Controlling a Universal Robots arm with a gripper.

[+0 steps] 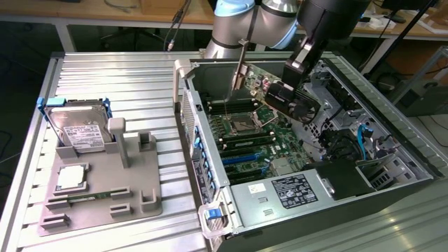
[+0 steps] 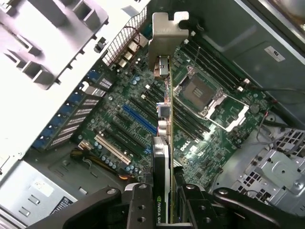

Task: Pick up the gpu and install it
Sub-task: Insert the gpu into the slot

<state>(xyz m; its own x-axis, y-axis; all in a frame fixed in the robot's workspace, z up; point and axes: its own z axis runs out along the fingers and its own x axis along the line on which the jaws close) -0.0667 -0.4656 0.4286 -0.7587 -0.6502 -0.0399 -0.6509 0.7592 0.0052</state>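
The gpu (image 1: 284, 94) hangs tilted over the open computer case, black fan shroud facing the exterior view's right, silver end bracket (image 1: 242, 73) standing upright at the card's left end. My gripper (image 1: 299, 67) is shut on its upper edge. In the wrist view the gpu (image 2: 164, 138) runs edge-on away from my gripper (image 2: 164, 210), one black finger (image 2: 138, 205) on each side, and its bracket (image 2: 167, 33) is at the far end. The card floats above the board, over the memory slots beside the CPU socket (image 2: 200, 93). The blue expansion slot (image 2: 139, 119) lies off to one side.
A grey fixture (image 1: 105, 184) at the exterior view's left holds a silver hard drive (image 1: 81, 131), a CPU (image 1: 70, 176) and a green memory stick (image 1: 84, 197). Case walls (image 1: 199, 157), the power supply (image 1: 294, 191) and a drive cage (image 1: 350, 131) ring the board.
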